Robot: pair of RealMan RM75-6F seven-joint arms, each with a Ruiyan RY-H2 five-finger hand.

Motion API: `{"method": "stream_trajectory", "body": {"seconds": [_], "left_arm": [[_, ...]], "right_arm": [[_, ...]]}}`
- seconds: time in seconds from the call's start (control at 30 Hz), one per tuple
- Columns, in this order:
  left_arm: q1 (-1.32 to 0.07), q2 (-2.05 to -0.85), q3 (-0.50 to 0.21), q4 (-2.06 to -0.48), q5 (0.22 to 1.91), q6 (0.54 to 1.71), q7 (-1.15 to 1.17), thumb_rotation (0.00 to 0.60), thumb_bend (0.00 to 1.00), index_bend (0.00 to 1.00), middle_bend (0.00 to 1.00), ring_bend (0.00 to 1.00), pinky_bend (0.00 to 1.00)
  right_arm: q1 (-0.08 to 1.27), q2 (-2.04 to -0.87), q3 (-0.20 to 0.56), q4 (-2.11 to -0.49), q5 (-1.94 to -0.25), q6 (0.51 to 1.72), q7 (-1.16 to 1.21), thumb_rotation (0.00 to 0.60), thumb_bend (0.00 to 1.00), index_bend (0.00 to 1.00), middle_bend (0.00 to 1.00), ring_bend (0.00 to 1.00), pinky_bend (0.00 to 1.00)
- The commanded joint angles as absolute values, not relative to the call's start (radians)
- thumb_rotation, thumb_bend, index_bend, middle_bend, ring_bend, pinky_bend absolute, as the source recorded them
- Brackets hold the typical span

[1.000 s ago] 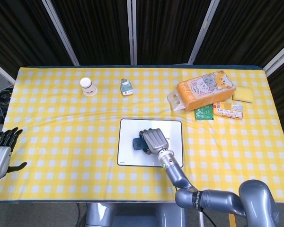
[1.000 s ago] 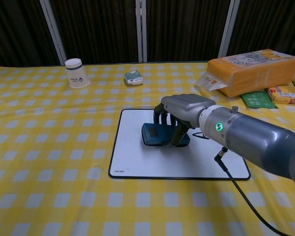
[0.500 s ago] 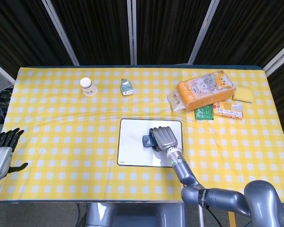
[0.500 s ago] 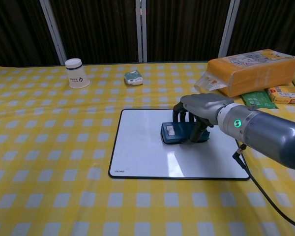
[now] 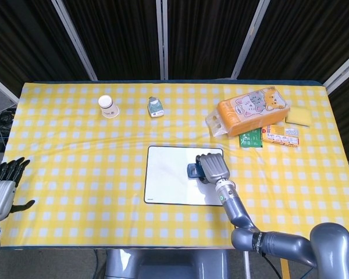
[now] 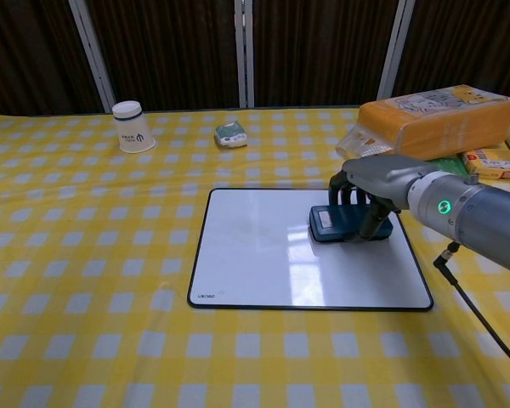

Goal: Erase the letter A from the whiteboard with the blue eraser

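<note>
The whiteboard (image 5: 168, 183) (image 6: 263, 263) lies flat at the table's front centre, and no marks show on its white face. My right hand (image 5: 214, 167) (image 6: 376, 183) grips the blue eraser (image 5: 194, 171) (image 6: 333, 223) from above, pressing it on the board near its right edge. At the far left edge of the head view my left hand (image 5: 1, 190) hangs beside the table, fingers apart and holding nothing.
A white paper cup (image 5: 108, 106) (image 6: 133, 126) and a small green-white packet (image 5: 155, 107) (image 6: 231, 133) stand at the back. An orange tissue pack (image 5: 251, 108) (image 6: 438, 119), a green sachet (image 5: 251, 138), a small box (image 5: 281, 136) and a yellow sponge (image 5: 299, 116) lie at the back right.
My right hand has slid the blue eraser rightward across the whiteboard, from its centre to its right edge. The dark mark visible right of the eraser a second ago is hidden under it now. The left hand stayed put.
</note>
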State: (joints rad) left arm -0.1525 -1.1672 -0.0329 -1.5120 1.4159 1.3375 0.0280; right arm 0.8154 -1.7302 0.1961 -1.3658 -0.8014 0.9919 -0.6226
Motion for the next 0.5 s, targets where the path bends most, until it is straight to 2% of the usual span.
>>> {"method": "stream_trajectory", "body": {"seconds": [0.03, 0.5], "left_arm": [[-0.152, -1.166, -0.033, -1.512, 1.415, 1.338, 0.026, 0.600, 0.13, 0.00, 0.00, 0.00, 0.00], [-0.152, -1.166, -0.031, -1.523, 1.422, 1.345, 0.038, 0.600, 0.13, 0.00, 0.00, 0.00, 0.00]], "right_arm": [[0.808, -1.719, 0.193, -1.374, -0.798, 0.998, -0.625, 0.600, 0.34, 0.86, 0.74, 0.72, 0.76], [0.755, -1.610, 0.172, -1.446, -0.782, 1.065, -0.659, 0.600, 0.34, 0.86, 0.74, 0.72, 0.76]]}}
